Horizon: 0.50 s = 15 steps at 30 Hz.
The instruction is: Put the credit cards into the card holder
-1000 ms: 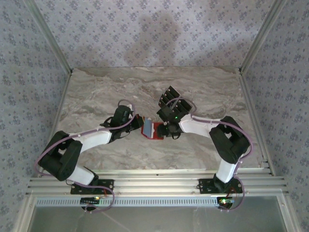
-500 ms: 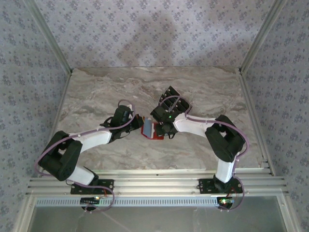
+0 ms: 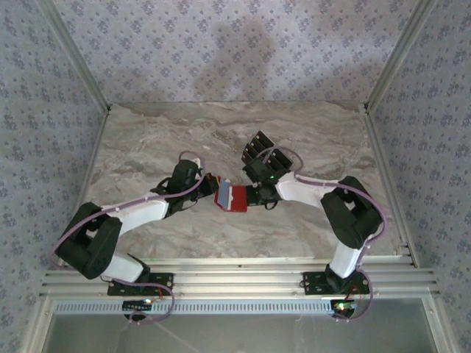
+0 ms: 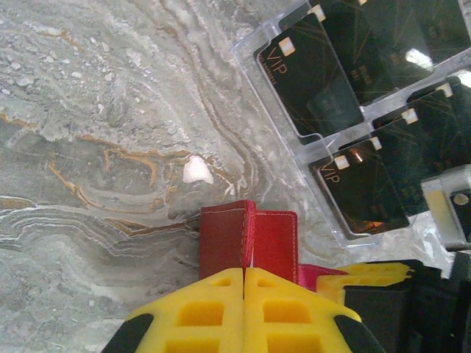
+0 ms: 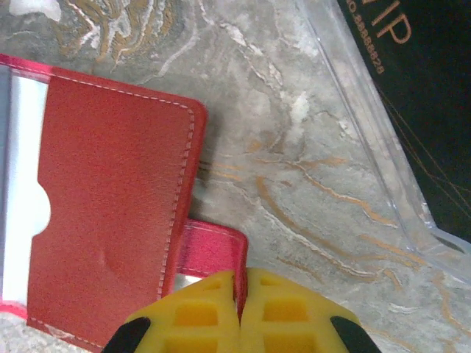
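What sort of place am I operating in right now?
Probably a purpose-built robot test booth, not a home or shop: a marble-look tabletop boxed in by patterned walls, with an aluminium rail along the near edge where the left arm and right arm are bolted.

The setting is a robotics lab's test cell. A worktop point(image 3: 147, 140) printed with grey marble veins is boxed in along its far, left and right edges by flat panels point(image 3: 235, 44) in a repeating floral print. Bare aluminium posts point(image 3: 73, 55) rise from its far corners and frame the panels. A slotted aluminium rail point(image 3: 235, 278) runs along the worktop's near edge. Two white-and-black robot arms are bolted to it, the left arm point(image 3: 140, 213) and the right arm point(image 3: 309, 193), with lilac cables point(image 3: 125, 204) strung along them. A small green light point(image 3: 340, 304) glows below the right arm's base.
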Each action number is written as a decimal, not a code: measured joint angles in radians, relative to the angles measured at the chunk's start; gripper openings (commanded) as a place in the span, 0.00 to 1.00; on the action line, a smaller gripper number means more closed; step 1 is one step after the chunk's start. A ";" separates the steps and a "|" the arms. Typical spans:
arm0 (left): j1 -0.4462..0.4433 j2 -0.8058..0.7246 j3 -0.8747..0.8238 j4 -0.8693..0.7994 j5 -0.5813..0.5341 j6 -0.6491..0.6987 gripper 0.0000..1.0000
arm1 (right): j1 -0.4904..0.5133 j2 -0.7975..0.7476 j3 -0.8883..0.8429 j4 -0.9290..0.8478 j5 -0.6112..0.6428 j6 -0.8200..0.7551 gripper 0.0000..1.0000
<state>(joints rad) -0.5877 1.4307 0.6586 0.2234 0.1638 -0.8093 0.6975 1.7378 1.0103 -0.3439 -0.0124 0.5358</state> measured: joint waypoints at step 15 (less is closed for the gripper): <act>-0.095 0.089 0.074 0.021 -0.006 -0.011 0.00 | -0.111 -0.014 -0.114 0.228 -0.259 0.074 0.00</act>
<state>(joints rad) -0.6830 1.5192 0.7322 0.2447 0.1581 -0.8207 0.5865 1.7241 0.8963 -0.1158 -0.2714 0.6098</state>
